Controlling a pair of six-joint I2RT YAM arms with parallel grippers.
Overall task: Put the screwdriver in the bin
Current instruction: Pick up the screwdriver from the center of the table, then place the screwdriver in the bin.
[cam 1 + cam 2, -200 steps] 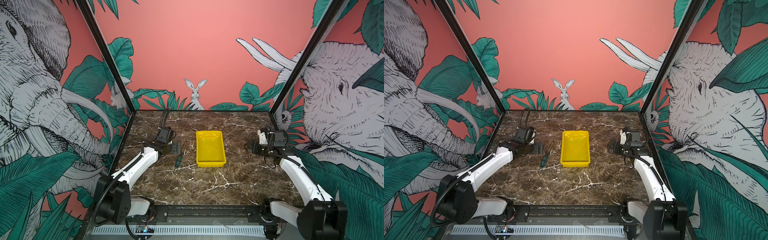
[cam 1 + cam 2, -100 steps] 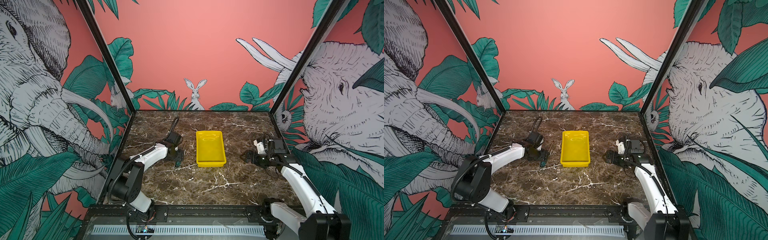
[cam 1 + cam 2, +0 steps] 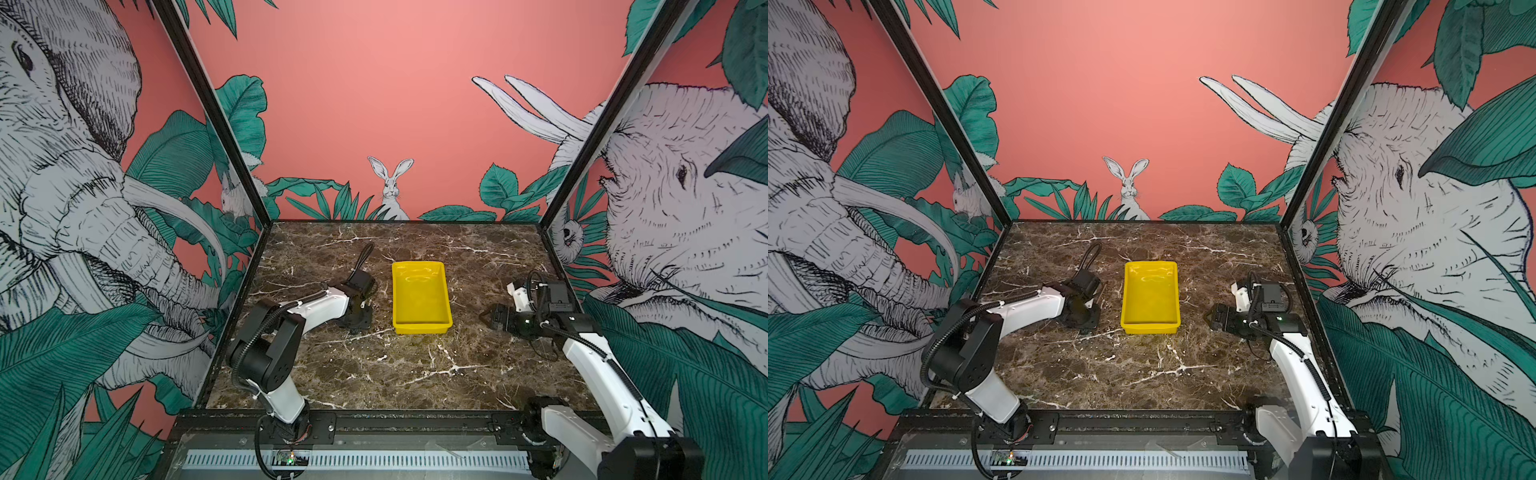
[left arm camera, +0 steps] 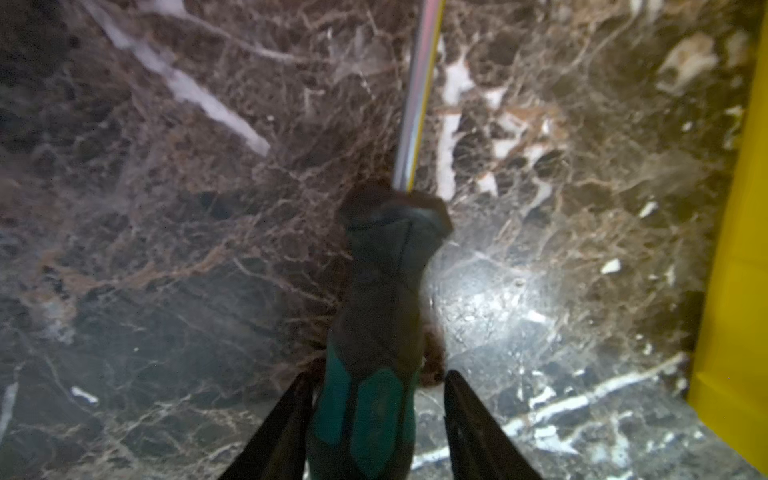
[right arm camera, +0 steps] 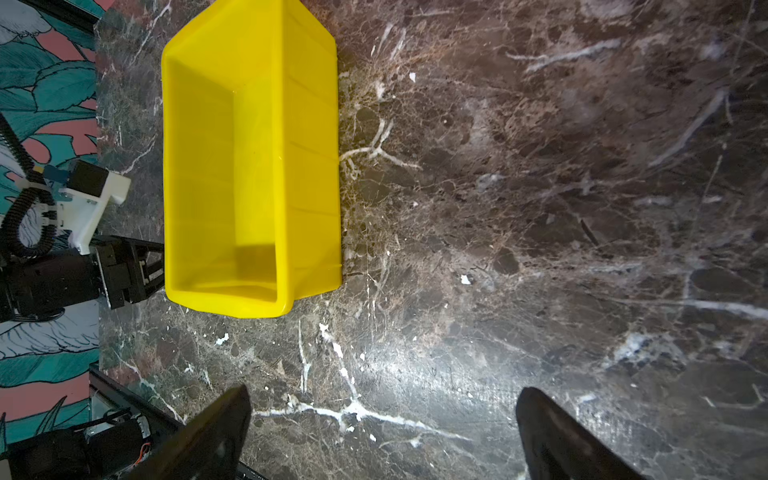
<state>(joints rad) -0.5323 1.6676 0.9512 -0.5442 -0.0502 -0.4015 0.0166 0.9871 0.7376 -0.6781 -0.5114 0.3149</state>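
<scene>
Straddling the handle of the screwdriver, flat on the table, L end effector sits w/ fingers close in; pinch or not, can't tell. R end effector hangs spread. Bin stands btwn them, screwdriver just left of it.

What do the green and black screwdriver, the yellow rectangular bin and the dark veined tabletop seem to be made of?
Green and black screwdriver: handle looks matt rubbery plastic; shaft is shiny metal, reflecting yellow. Yellow rectangular bin: glossy moulded plastic, with ribbed walls and highlights. Dark veined tabletop: polished marble or a marble-look surface; glare shows.
</scene>
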